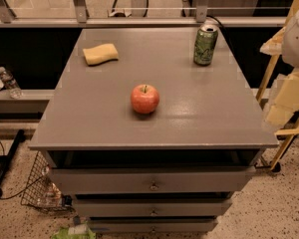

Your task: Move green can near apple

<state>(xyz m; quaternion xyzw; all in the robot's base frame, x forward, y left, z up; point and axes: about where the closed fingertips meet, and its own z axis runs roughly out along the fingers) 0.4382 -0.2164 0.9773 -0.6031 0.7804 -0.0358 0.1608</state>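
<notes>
The green can (206, 45) stands upright, its long axis vertical, near the far right corner of the table (89, 128), well apart from the apple (145, 98), which lies nearer and to the left of it. The gripper (289, 101) seems to be the pale shape at the right edge, off the table, so the can lies to its left and further back; the gripper is released

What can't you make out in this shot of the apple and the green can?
All in the camera view:
end effector: blurred pale shape, cut off by the right edge.
green can: label text too small; back hidden by the can itself.
apple: underside hidden against the cabinet top.
drawers: contents hidden behind their fronts.
</notes>
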